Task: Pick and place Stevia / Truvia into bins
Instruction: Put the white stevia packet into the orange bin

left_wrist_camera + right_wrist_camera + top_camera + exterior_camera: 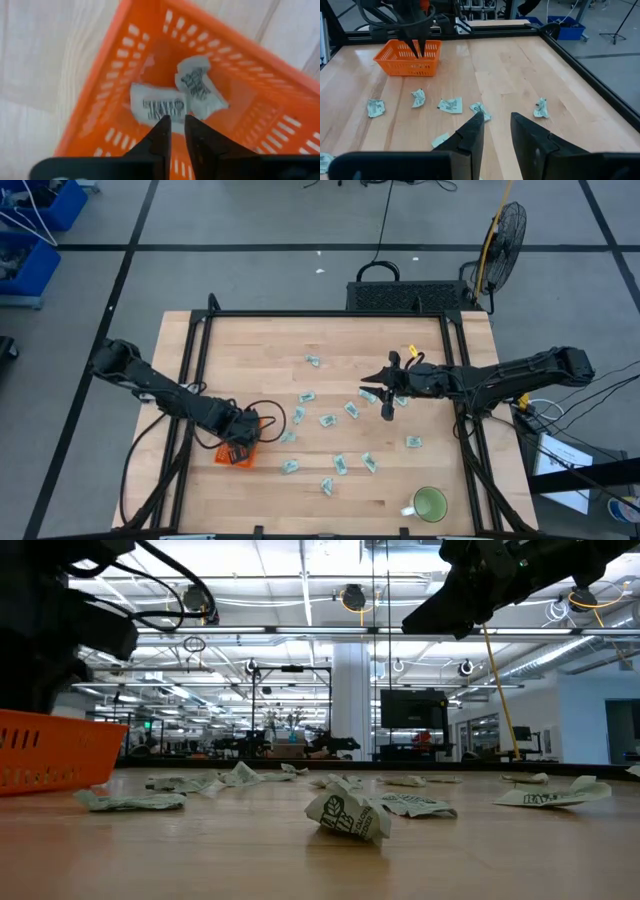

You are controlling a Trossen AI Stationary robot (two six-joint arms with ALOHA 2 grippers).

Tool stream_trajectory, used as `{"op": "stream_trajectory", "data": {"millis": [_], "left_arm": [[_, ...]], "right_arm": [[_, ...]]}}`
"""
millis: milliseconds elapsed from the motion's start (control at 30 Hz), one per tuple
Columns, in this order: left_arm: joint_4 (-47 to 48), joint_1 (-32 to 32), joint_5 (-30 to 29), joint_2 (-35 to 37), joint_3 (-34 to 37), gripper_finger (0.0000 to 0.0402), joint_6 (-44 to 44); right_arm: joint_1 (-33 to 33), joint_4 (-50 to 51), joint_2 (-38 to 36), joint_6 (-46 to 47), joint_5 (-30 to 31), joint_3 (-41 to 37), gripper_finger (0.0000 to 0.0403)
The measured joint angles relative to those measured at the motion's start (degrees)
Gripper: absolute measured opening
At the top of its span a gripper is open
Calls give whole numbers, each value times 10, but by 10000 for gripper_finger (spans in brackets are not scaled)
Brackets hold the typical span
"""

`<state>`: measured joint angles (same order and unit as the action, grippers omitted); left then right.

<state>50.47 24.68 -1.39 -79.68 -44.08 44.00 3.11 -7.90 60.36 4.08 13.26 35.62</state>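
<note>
Wooden table [330, 340] strewn with Stevia packets [326, 420]. Hovered left gripper [173, 131] narrow over orange tray [107, 75], two packets below. Held right gripper [496, 131] part-open above scattered packets.

Grey floor [260, 220] crossed by dark lines surrounds the wooden table [330, 335] — a fan [505, 230] stands behind, blue bins [30, 240] nearby.

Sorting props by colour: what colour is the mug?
Green, the mug, best seen in the high view.
</note>
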Motion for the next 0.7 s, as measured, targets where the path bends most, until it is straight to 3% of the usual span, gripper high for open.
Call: {"op": "stream_trajectory", "data": {"millis": [133, 300, 500, 700], "left_arm": [[5, -13, 24, 4, -21, 81, -39], [87, -39, 48, 5, -108, 77, -79], [95, -68, -81, 5, -228, 72, -174], [-18, -129, -250, 5, -265, 72, -231]], "right_arm": [[0, 0, 0, 0, 0, 0, 89], [0, 0, 0, 0, 0, 0, 89], [0, -10, 0, -4, 0, 0, 89], [0, -16, 0, -21, 0, 0, 89]]}}
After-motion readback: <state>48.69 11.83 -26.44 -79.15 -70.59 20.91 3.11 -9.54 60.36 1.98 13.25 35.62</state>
